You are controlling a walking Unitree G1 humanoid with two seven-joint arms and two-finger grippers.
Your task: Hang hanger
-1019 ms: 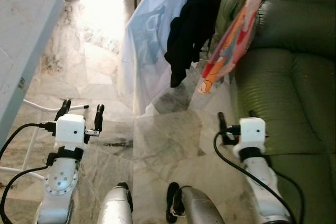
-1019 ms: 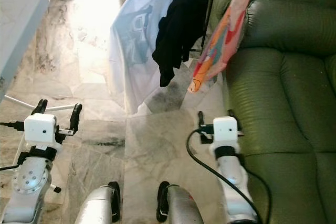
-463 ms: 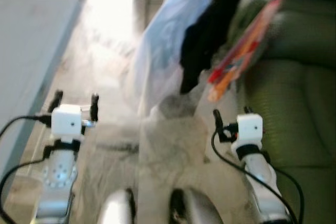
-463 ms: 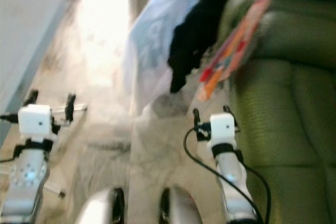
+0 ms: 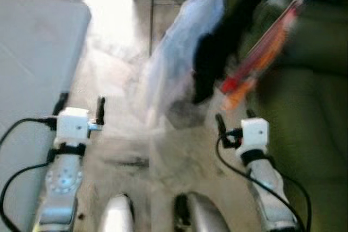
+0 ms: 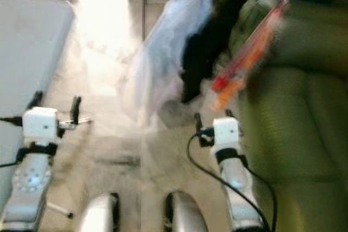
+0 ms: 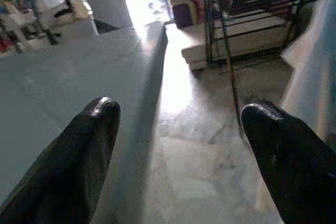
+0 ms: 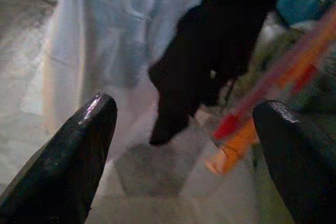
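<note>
Marble floor (image 5: 179,150) runs ahead, bright with glare at the far end, a grey table (image 5: 32,63) along the left and a green sofa (image 5: 310,112) along the right. Beyond, a dark rack (image 6: 144,4) carries three garments from its rail: a white shirt (image 5: 179,63), a black garment (image 5: 217,58) beside it, and an orange-and-red cloth (image 5: 261,52) nearest the sofa. The head views are blurred, so the robot seems to be moving.

The left gripper (image 5: 79,107) is held out low beside the table edge, its fingers (image 7: 79,161) spread wide with nothing between them. The right gripper (image 5: 232,124) is held out near the sofa's front, fingers (image 8: 68,156) likewise wide apart and empty, facing the black garment.

I cannot make out a loose hanger anywhere; the only ones I would guess at are those under the clothes on the rail, too blurred to tell. So the step in hand looks like approaching the rack empty-handed. Next, I judge, it must find and grasp a hanger, then bring its hook up to the rail.
</note>
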